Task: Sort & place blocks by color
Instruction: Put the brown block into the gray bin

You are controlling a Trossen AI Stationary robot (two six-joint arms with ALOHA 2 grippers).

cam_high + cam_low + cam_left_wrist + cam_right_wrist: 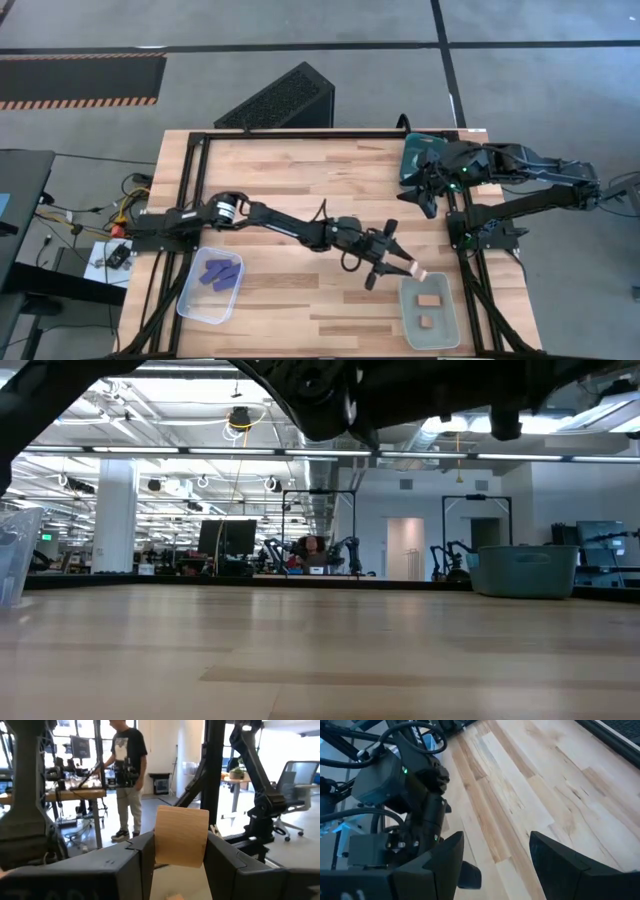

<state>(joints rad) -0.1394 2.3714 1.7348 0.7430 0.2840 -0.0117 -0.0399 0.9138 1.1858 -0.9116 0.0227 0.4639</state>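
My left gripper (405, 266) reaches across to the table's near right part and is shut on a tan wooden block (181, 836). The block hangs just beyond the far rim of a clear bin (408, 318) with two tan pieces (429, 299) lying on its floor. Several dark blue-purple blocks (220, 273) lie in another clear bin (190, 300) at the near left. My right gripper (492, 865) is open with nothing between its fingers. It hovers at the far right beside a teal bin (412, 152). My left gripper pinches the tan block by two opposite side faces (159, 845) between its two fingers (227, 862). The fingers lie about level and come from the table's left. The block sticks out past the fingertips and is lifted clear of the table (417, 272).
The teal bin (525, 570) stands at the table's far right corner. A black frame (190, 190) runs along the table's edges. Bare wood (300, 180) lies between the bins. A person (127, 775) stands in the room beyond the table.
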